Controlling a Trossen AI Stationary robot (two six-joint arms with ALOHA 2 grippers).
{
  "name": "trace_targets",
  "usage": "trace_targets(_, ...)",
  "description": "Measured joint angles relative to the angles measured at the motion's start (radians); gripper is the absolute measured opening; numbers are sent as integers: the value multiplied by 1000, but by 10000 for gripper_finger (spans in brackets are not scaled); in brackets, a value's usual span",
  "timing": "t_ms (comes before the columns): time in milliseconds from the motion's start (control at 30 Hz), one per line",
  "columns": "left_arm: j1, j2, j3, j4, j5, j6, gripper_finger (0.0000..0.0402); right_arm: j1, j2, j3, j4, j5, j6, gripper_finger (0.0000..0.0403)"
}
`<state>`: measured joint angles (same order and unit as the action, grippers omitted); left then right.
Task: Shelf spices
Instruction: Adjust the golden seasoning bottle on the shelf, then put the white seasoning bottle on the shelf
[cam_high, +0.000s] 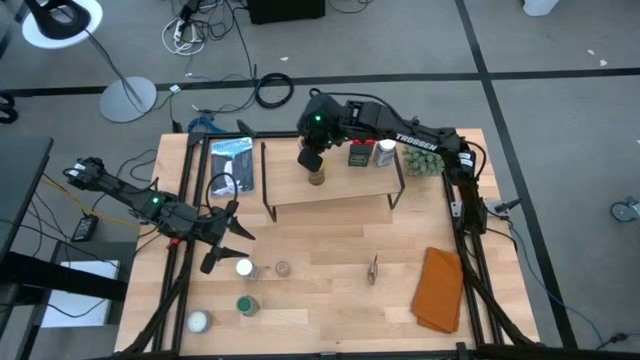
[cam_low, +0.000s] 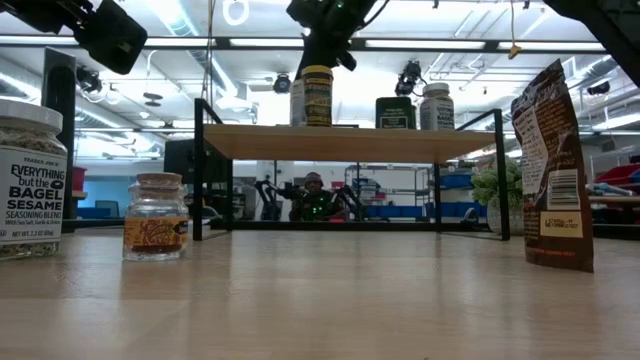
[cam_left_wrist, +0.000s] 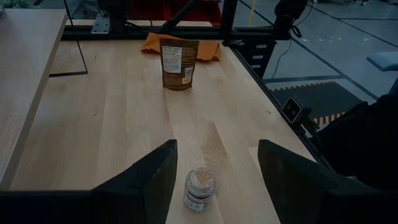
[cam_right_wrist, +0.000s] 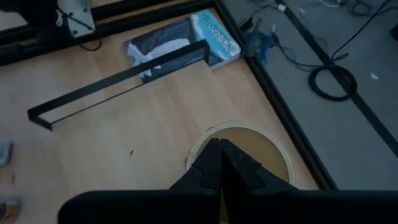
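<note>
my right tool (cam_high: 315, 160) pinched shut just above a round pale-rimmed container (cam_high: 317, 176) standing on the shelf (cam_high: 335, 188), a pale plank on black legs. left tool (cam_high: 222, 240) spread open over a small glass jar (cam_left_wrist: 200, 189) on the worktop (cam_high: 330, 290).

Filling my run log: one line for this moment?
right gripper: above container on shelf | left gripper: open, over small jar

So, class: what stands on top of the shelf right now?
On the shelf stand a yellow-labelled jar, a round pale-rimmed container behind it, a dark tin and a white-capped jar. The right gripper hangs over the pale-rimmed container.
</note>
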<state>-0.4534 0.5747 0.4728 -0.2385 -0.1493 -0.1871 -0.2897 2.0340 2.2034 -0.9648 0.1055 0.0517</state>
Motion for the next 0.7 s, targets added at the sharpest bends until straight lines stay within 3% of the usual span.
trace_targets(267,0,0,0,0,0,0,229,0,2,5,48,82,5,0)
trace_targets(500,0,0,0,0,0,0,229,19,-6,5,31,90,8,0)
trace_targets(700,0,0,0,0,0,-8,229,71,-87,5,-61,210,20,0)
